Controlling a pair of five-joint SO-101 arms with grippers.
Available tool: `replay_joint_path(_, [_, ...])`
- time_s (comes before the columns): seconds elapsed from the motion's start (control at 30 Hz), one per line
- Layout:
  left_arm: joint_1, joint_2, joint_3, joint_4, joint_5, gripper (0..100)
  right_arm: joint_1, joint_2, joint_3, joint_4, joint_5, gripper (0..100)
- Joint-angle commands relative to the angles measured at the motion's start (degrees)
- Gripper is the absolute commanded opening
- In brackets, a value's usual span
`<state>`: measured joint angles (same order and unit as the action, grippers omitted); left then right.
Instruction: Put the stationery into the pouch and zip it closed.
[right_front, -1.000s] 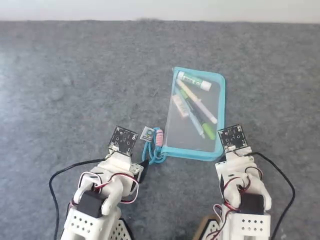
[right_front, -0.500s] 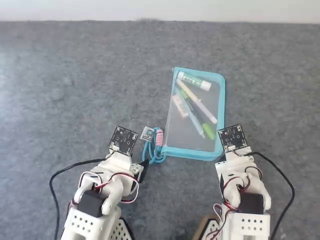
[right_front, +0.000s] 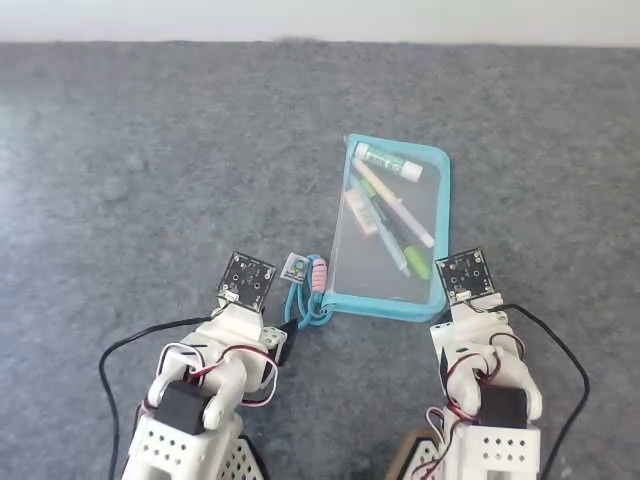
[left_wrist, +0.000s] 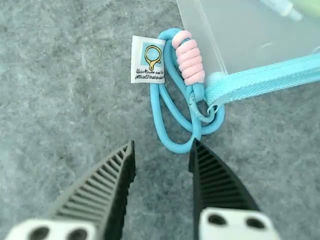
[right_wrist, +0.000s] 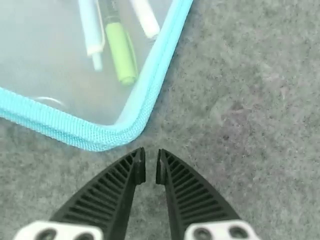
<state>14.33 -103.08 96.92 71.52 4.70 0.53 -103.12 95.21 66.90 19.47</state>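
Observation:
A clear pouch with a teal zip border lies flat on the grey table, with several pens and a glue stick inside it. Its teal pull cord, with pink beads and a white tag, trails from the pouch's near left corner. My left gripper is open just short of the cord loop, one fingertip at the loop's edge. Close to the pouch's near right corner, my right gripper is shut with nothing in it. A green pen lies inside that corner.
Grey carpet-like table surface stretches all around the pouch. A pale wall edge runs along the far side. Both arm bases sit at the near edge, with cables looping beside them.

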Motion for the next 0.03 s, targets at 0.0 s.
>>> replay_joint_path(0.0, [0.4, -0.1, -0.5, 0.4, 0.6, 17, 0.4, -0.6, 1.2, 0.6, -0.4, 4.8])
